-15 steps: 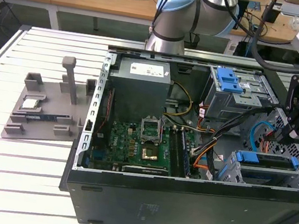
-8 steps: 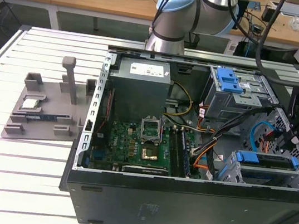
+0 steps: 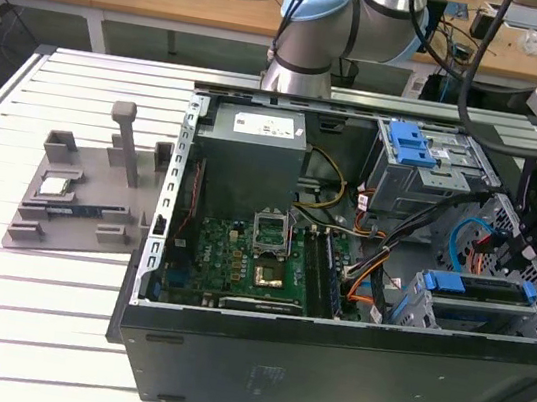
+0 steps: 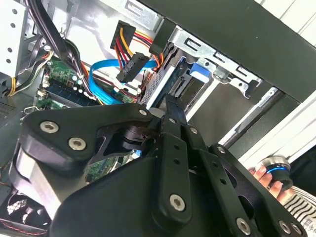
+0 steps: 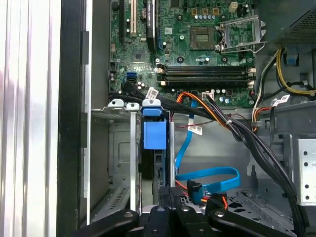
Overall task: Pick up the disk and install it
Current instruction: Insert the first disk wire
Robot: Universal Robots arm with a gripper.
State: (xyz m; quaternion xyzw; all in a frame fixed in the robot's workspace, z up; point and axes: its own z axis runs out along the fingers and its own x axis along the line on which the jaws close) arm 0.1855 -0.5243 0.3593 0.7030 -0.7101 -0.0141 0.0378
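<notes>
Disk (image 5: 154,134) sits edge-on in the lower drive cage (image 3: 454,312) of the open computer case (image 3: 325,366) — install step, near seated; pincer (image 5: 170,195) hovers just above its rear edge; opening and grip — cannot tell; judged need: a straight push home.

— from my seat the computer case (image 3: 326,356) reads black outside, with a green motherboard (image 3: 239,262).
— and the cables?
— i see a bright blue cable (image 5: 207,175), orange and yellow wires (image 4: 129,37), and a grey fixture (image 3: 77,198) on white slats.
</notes>
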